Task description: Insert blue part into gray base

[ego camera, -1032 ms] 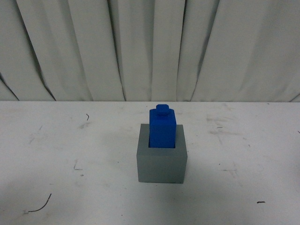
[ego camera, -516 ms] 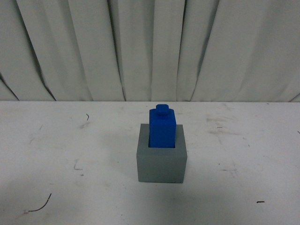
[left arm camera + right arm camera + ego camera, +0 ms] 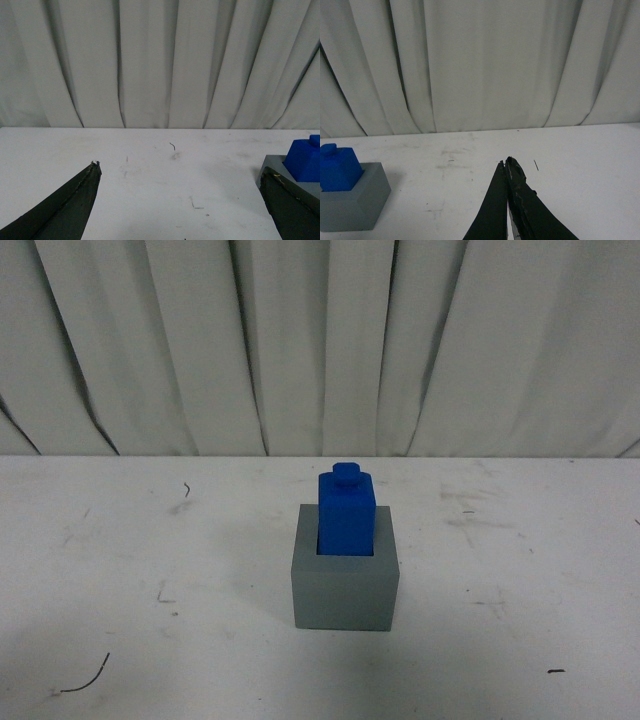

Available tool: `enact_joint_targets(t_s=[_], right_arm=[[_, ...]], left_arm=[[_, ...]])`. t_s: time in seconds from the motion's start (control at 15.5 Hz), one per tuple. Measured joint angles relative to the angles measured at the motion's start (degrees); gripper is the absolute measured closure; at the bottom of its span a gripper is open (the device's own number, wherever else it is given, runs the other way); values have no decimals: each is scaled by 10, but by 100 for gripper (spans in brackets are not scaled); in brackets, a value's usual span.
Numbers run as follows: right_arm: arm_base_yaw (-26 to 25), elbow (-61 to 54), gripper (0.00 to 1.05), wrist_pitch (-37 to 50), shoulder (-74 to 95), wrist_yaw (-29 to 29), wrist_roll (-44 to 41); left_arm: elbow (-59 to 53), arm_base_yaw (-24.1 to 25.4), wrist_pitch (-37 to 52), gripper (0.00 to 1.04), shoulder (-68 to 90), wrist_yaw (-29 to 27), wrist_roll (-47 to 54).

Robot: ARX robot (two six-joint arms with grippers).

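1. Over on the left, the left pincer (image 3: pixel 180 172) is spread wide, its two dark fingers (image 3: pixel 75 200) far apart, and there's nothing between them, just bare white bench (image 3: pixel 150 175) beneath.
2. From that wrist camera the gray base (image 3: pixel 272 167) shows just behind one finger, with the blue part (image 3: pixel 305 160) poking out of its top.
3. Middle of the front view now: the gray base (image 3: pixel 345 585) sits on the bench (image 3: pixel 150 540) about midway between the left and right edges, roughly halfway between the far edge and the near one.
4. The blue part (image 3: pixel 346 515) stands upright in the recess on the base's top face, lower end down inside, knob (image 3: pixel 347 473) up.
5. No arm appears in the front view; block and base stand alone, nothing touching them.
6. Pale pleated curtain (image 3: pixel 320 340) hangs behind the bench's far edge.
7. On the right, the right pincer (image 3: pixel 508 162) is pressed closed, fingertips together, gripping nothing.
8. It hangs over open bench, well apart from the gray base (image 3: pixel 352 202) and blue part (image 3: pixel 339 167) seen from that wrist.
9. Dark scuffs and a curved scratch (image 3: pixel 85 678) mark the near left corner of the bench.
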Motion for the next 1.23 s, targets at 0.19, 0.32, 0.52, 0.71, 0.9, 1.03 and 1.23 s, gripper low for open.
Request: enact_joint_targets(t_s=[0.19, 0.32, 0.52, 0.71, 0.9, 1.03, 1.23], right_arm=[[0, 0, 103, -34, -33, 0, 0], [0, 0, 103, -52, -52, 0, 0], [0, 3, 103, -148, -151, 0, -1], [0, 0, 103, -159, -152, 0, -1], [0, 0, 89, -158, -152, 0, -2], [0, 0, 65, -158, -152, 0, -2], [0, 0, 29, -158, -152, 0, -2]], left_arm=[[0, 0, 0, 7, 0, 0, 0], [0, 0, 0, 7, 0, 0, 0], [0, 0, 0, 7, 0, 0, 0], [0, 0, 0, 7, 0, 0, 0], [0, 0, 0, 7, 0, 0, 0], [0, 0, 0, 7, 0, 0, 0], [0, 0, 0, 7, 0, 0, 0]])
